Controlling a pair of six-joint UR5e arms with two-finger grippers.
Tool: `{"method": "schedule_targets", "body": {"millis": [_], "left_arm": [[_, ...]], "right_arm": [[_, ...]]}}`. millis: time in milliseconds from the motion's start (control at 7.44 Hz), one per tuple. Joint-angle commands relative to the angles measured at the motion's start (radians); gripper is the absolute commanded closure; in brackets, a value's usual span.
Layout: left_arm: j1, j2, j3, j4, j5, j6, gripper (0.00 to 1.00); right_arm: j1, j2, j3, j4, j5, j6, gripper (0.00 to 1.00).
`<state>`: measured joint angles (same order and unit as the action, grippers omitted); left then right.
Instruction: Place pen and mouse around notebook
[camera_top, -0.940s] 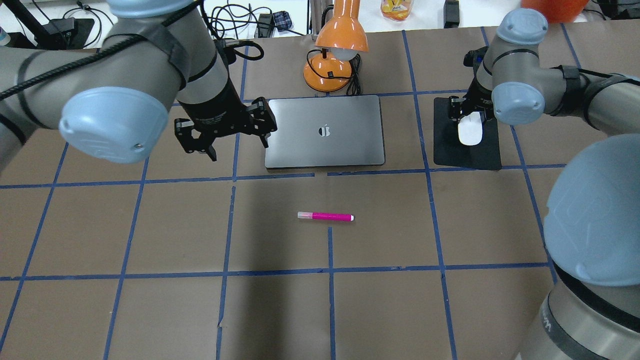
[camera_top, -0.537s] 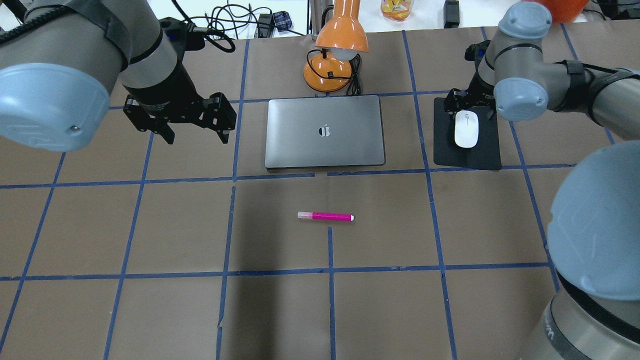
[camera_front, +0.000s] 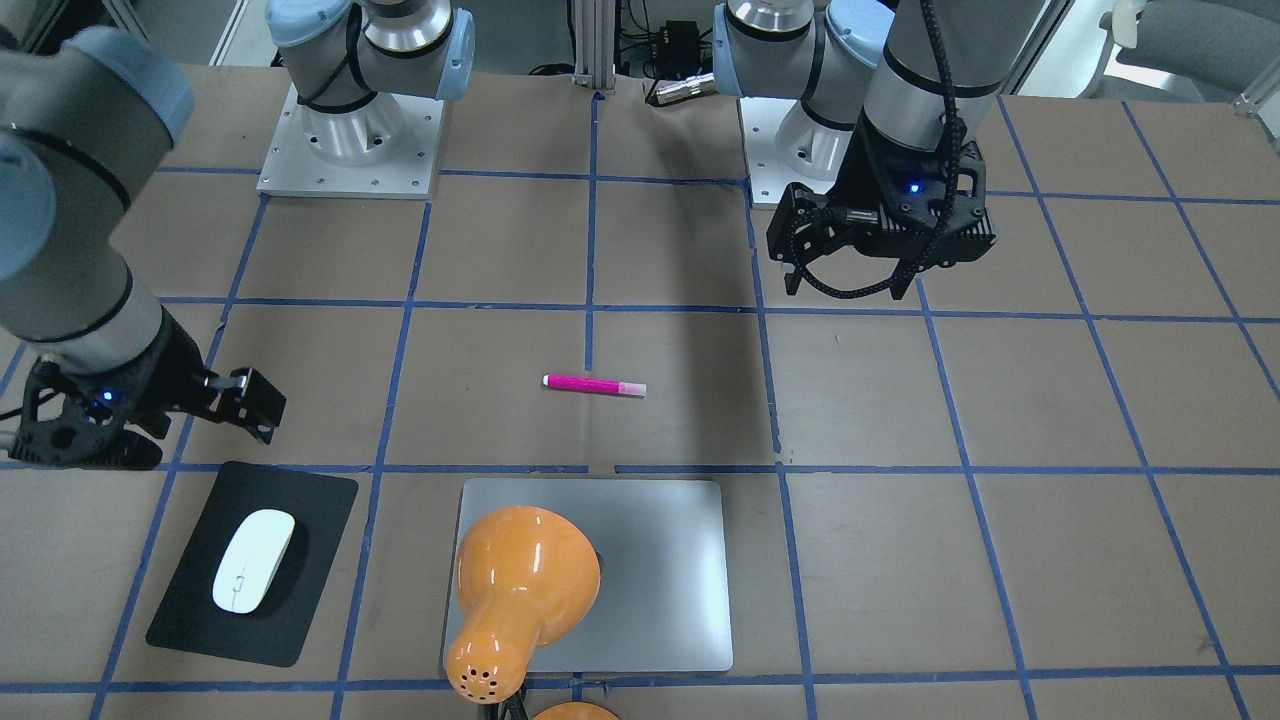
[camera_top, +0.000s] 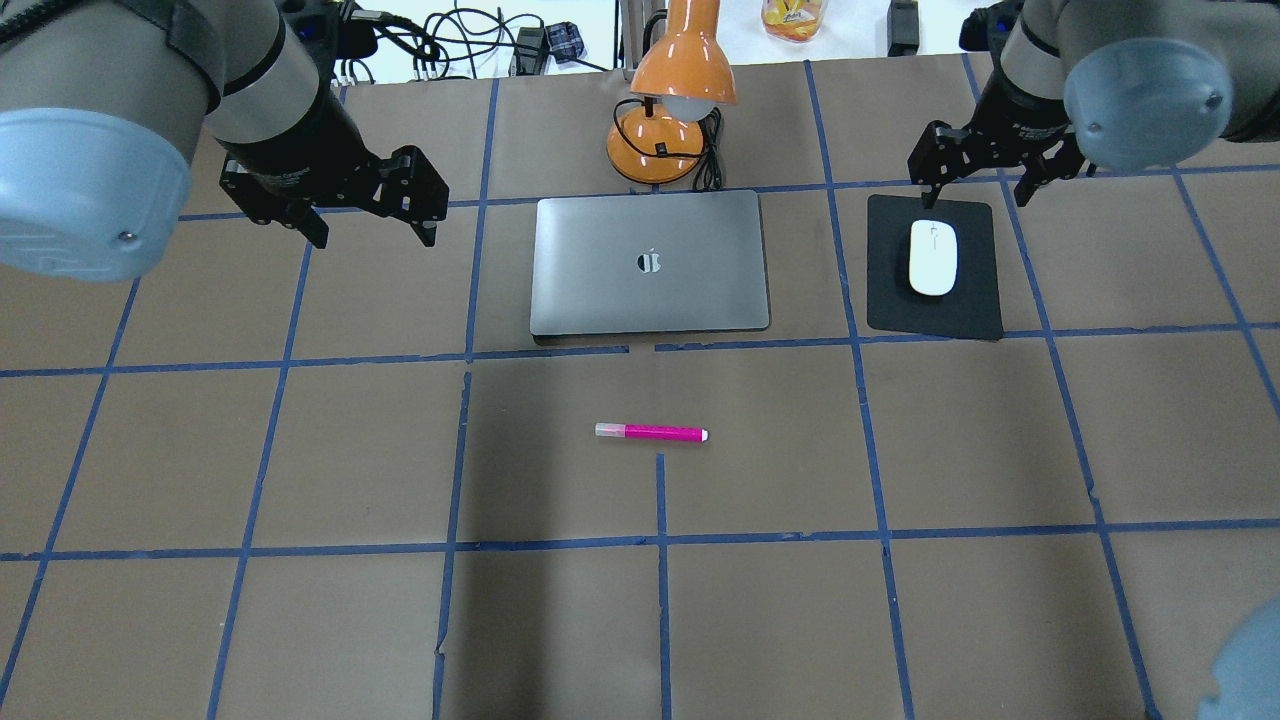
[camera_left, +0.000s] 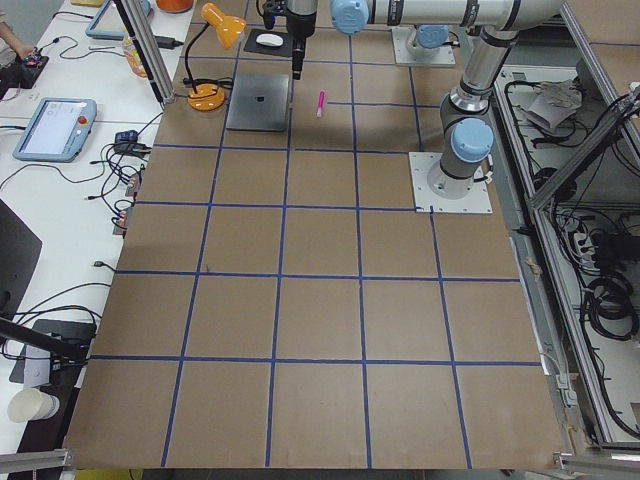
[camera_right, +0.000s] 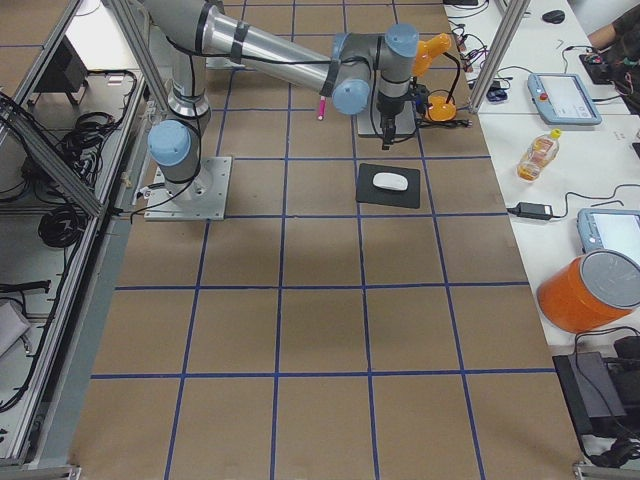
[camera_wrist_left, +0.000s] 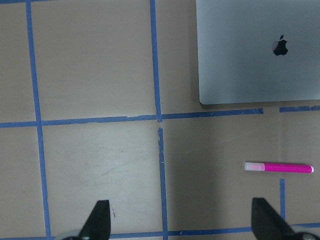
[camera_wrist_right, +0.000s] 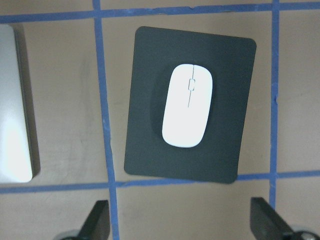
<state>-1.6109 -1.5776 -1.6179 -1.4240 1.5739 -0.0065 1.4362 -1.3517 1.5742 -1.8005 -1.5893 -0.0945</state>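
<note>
The silver-grey notebook (camera_top: 650, 262) lies shut at the table's far middle. On the near side of it, apart from it, the magenta pen (camera_top: 651, 433) lies flat on the brown paper. The white mouse (camera_top: 933, 258) rests on a black mat (camera_top: 935, 312) to the notebook's right. My right gripper (camera_top: 975, 185) hangs open above the mat's far edge, and its wrist view looks straight down on the mouse (camera_wrist_right: 188, 112). My left gripper (camera_top: 372, 225) hangs open and holds nothing, left of the notebook. The left wrist view takes in the pen (camera_wrist_left: 278, 168) and a notebook (camera_wrist_left: 260, 50) corner.
An orange desk lamp (camera_top: 670, 110) with its cable stands just behind the notebook, its shade leaning over the far edge. Blue tape lines grid the brown paper. Cables, a bottle (camera_top: 793, 18) and other gear lie past the table's far edge.
The right gripper has let go of the mouse and drawn back toward the far edge. The left gripper has moved left and farther away from the notebook's side.
</note>
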Motion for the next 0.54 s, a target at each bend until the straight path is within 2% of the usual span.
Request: {"method": "schedule_targets", "body": {"millis": [0,134,403], "left_arm": [[0.0,-0.001,0.001,0.002,0.0,-0.003,0.0],[0.0,-0.001,0.001,0.002,0.0,-0.003,0.0],[0.0,-0.001,0.001,0.002,0.002,-0.003,0.0]], "right_arm": [[0.023,-0.133,0.003,0.2,-0.009,0.033,0.0],[0.029,-0.156,-0.003,0.251,-0.002,0.036,0.0],[0.079,-0.182,0.007,0.263,-0.001,0.138,0.0]]}}
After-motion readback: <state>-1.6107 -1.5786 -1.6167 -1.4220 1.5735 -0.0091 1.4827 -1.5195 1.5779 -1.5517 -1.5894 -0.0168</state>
